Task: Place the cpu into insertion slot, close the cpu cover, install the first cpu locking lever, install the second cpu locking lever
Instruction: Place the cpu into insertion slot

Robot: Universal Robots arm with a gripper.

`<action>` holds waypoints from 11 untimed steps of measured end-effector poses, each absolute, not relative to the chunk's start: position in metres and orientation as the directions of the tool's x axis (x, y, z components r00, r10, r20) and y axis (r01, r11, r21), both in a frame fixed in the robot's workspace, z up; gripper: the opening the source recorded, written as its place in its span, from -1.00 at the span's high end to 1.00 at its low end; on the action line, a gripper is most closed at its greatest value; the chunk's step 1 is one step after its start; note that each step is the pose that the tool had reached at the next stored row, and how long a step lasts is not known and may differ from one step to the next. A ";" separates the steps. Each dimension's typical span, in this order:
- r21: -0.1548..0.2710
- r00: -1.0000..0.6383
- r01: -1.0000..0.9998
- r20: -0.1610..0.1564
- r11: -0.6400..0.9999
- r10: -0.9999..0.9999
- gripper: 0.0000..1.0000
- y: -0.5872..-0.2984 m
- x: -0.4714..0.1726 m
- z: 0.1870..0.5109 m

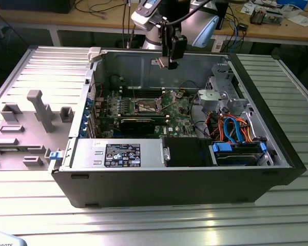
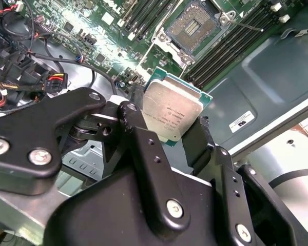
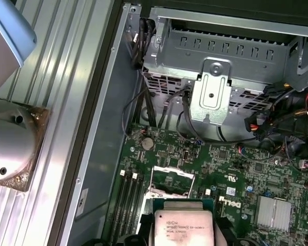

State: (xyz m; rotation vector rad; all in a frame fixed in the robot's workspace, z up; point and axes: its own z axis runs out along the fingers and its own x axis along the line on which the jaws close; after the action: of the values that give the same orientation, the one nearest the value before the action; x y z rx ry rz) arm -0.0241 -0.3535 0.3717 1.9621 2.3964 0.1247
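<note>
The cpu [image 2: 172, 114], a small square chip with a silver-grey top and a green edge, is pinched between the black fingers [image 2: 138, 136] of my gripper [image 2: 167, 118], which is shut on it. In the exterior view the gripper [image 1: 169, 59] hangs with the cpu [image 1: 161, 63] above the open case, well over the green motherboard [image 1: 179, 110]. The insertion slot [image 2: 197, 23] lies open below with its contact field bare and the silvery cpu cover [image 3: 172, 177] framing it. A thin wire locking lever [image 2: 249, 24] sticks out beside the slot. In the first wrist view the cpu [image 3: 184, 225] hovers just short of the slot.
A metal drive cage [image 1: 220, 97] and orange and blue cables [image 1: 236, 128] fill the case's right side in the exterior view. A long black expansion card [image 1: 138, 123] and the power supply [image 1: 118, 154] lie in front of the slot. A grey plastic tray [image 1: 31, 123] sits outside on the table.
</note>
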 end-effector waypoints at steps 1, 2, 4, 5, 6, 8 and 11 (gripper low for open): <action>0.089 -0.191 0.978 0.019 0.189 0.981 -0.08 -0.353 -0.024 0.372; 0.089 -0.185 0.979 0.019 0.183 0.983 -0.08 -0.353 -0.024 0.372; 0.089 -0.169 0.982 0.019 0.167 0.985 -0.08 -0.353 -0.024 0.372; 0.089 -0.161 0.983 0.019 0.159 0.987 -0.08 -0.353 -0.024 0.372; 0.089 -0.154 0.984 0.019 0.152 0.988 -0.08 -0.353 -0.024 0.372; 0.089 -0.140 0.987 0.019 0.137 0.990 -0.08 -0.353 -0.024 0.372; 0.089 -0.136 0.987 0.018 0.134 0.990 -0.08 -0.353 -0.024 0.372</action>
State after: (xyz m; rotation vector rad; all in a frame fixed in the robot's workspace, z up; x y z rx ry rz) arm -0.0241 -0.3535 0.3715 2.0345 2.3320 0.1225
